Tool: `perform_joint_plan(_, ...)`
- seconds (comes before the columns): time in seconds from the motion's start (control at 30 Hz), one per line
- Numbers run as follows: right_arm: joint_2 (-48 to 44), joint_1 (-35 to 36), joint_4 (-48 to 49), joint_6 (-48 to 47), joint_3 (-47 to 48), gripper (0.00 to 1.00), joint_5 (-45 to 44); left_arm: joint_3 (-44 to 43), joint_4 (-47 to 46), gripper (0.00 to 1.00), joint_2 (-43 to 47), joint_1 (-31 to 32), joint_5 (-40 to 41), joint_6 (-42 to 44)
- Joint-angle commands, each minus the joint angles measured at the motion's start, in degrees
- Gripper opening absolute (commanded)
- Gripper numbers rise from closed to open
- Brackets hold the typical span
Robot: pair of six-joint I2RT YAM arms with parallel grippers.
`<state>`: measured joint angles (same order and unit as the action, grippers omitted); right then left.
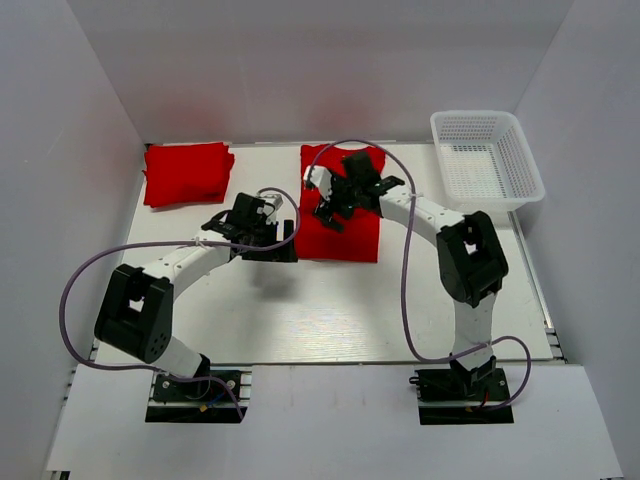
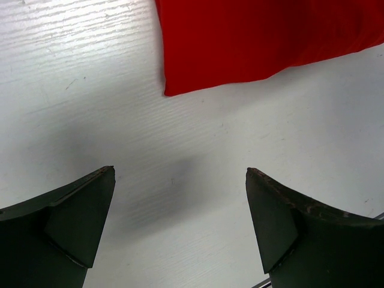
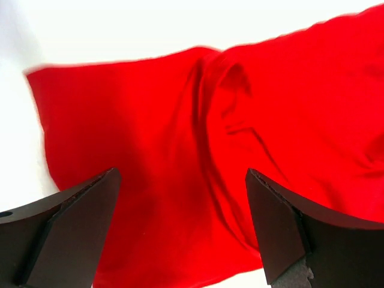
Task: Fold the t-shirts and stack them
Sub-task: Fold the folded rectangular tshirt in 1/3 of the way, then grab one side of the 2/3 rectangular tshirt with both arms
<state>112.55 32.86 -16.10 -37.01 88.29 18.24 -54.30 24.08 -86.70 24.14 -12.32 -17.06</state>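
A folded red t-shirt [image 1: 342,222] lies in the middle of the white table, long side running front to back. A second folded red t-shirt [image 1: 186,172] lies at the back left. My right gripper [image 1: 330,203] hovers open and empty over the middle shirt, whose creased cloth [image 3: 198,168] fills the right wrist view. My left gripper [image 1: 268,240] is open and empty just left of that shirt's near left corner [image 2: 174,90], over bare table.
A white mesh basket [image 1: 486,160] stands at the back right, empty as far as I can see. White walls close in the table on three sides. Purple cables loop over both arms.
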Motion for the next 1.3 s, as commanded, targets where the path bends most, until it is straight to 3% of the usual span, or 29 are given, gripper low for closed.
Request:
perform_joint_plan(0.0, 3.27, 0.27, -0.61, -6.23, -0.75, 0.90, -4.33, 0.43, 0.27, 1.00, 3.29, 0.12, 1.59, -0.34)
perform_joint_plan(0.23, 7.68, -0.08, 17.74, 5.96, -0.22, 0.90, -23.67, -0.10, 1.32, 1.00, 2.15, -0.41, 2.12, -0.34)
perform_joint_plan(0.27, 7.94, 0.01, 22.47, 6.77, -0.05, 0.90, -29.87, -0.10, 1.32, 1.00, 2.14, -0.41, 2.12, -0.34)
perform_joint_plan(0.4, 11.63, -0.25, 24.71, 12.03, 4.07, 0.90, -37.47, -1.24, 1.93, 1.00, 1.00, -0.41, 2.65, -0.34)
perform_joint_plan(0.6, 16.82, -1.57, 18.92, 21.07, 15.67, 0.90, -39.42, -2.91, 2.47, 1.00, -0.23, -0.41, 4.23, -0.34)
perform_joint_plan(0.73, 14.28, -2.28, 11.72, 27.86, 16.13, 0.90, -35.92, -4.67, 3.17, 1.00, -1.37, -0.41, 5.45, -0.34)
perform_joint_plan(0.83, 6.56, -3.15, 9.51, 36.46, 8.85, 0.90, -31.01, -7.47, 3.17, 1.00, -2.69, -0.41, 5.98, -0.34)
perform_joint_plan(0.97, -9.95, -5.26, 8.10, 51.12, -8.55, 0.90, -22.21, -9.42, 2.64, 1.00, -6.46, -0.94, 4.94, -0.87)
perform_joint_plan(1.0, -13.12, -5.70, 7.75, 52.03, -15.27, 0.90, -20.80, -10.11, 1.60, 1.00, -7.16, -0.94, 4.32, -0.87)
perform_joint_plan(1.07, -15.51, -6.32, 5.05, 55.01, -18.75, 0.90, -15.53, -11.78, 0.89, 1.00, -9.89, -0.94, 3.18, -0.35)
perform_joint_plan(1.1, -18.91, -6.93, 4.15, 55.82, -24.69, 0.90, -9.69, -13.44, 0.89, 1.00, -12.68, -0.94, 2.65, 0.44)
perform_joint_plan(1.27, -20.62, -7.55, 3.00, 57.49, -30.89, 0.90, -7.08, -15.56, 1.49, 0.97, -17.01, -0.41, 4.85, 1.15)
